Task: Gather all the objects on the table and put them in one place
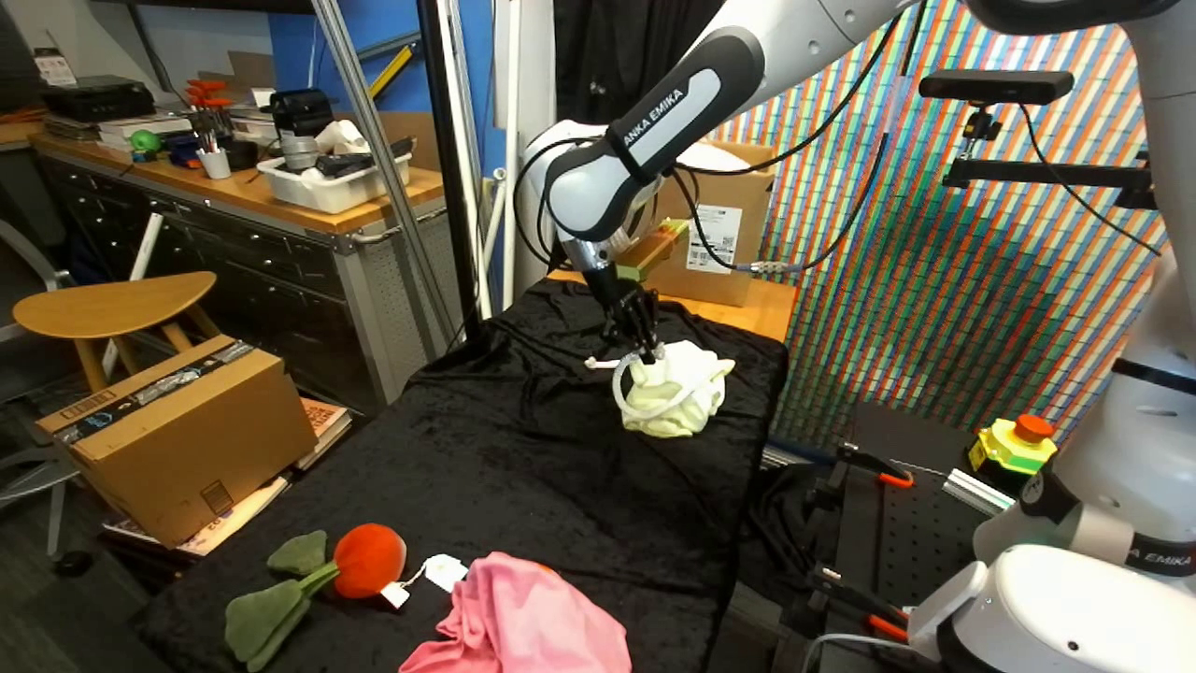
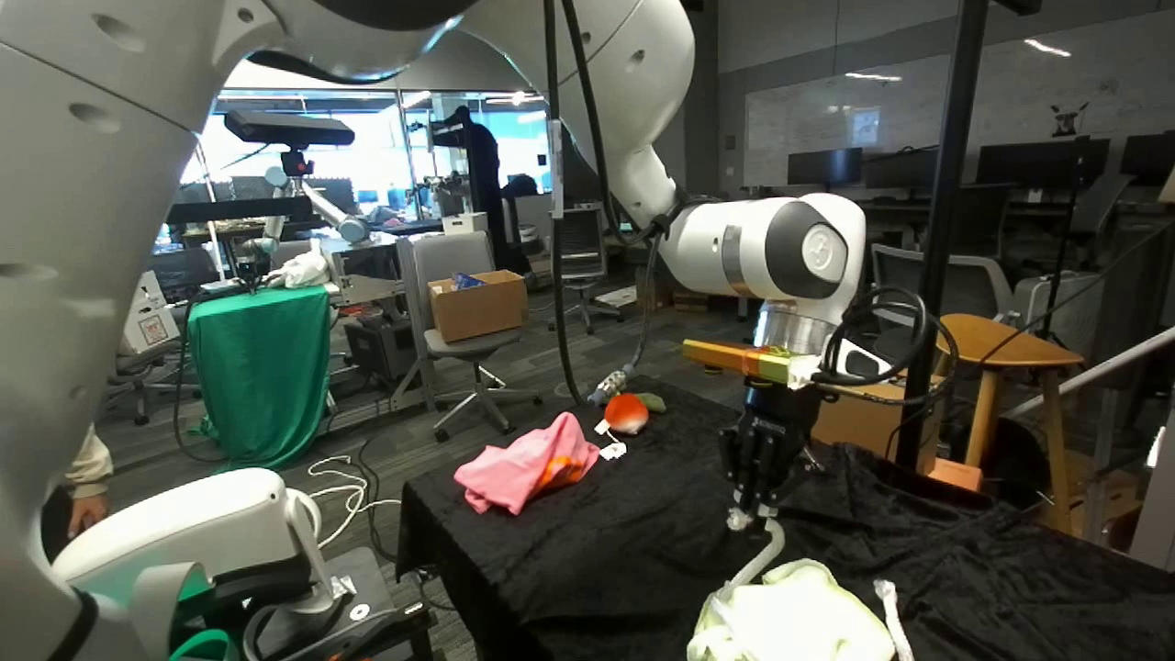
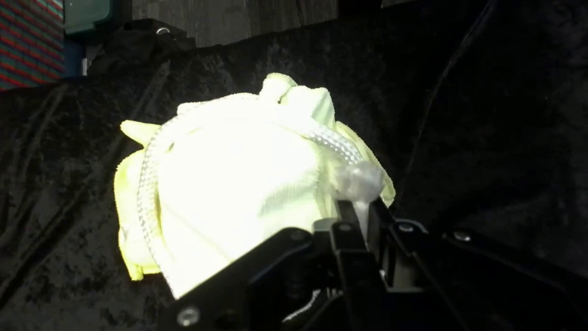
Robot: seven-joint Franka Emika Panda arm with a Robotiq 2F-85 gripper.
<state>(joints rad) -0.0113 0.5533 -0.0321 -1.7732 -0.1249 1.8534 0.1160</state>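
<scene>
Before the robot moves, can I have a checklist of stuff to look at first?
1. Gripper shut on the white rope: ok, near one end.
2. The white rope over the pale bundle: ok, it loops across it in the wrist view.
3. Red plush ball put with the pale bundle: not ok, it lies apart.
4. Pink cloth put with the pale bundle: not ok, apart too.
5. How many pieces make the pale bundle: cannot tell, it's too bright and bunched up.

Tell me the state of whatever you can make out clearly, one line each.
Fingers: shut on the rope
Rope: gripped near one end, partly raised
White bundle: crumpled
Pink cloth: crumpled
Red ball: lying on its side
Table: draped in black
Taped box: closed
Box on chair: open
</scene>
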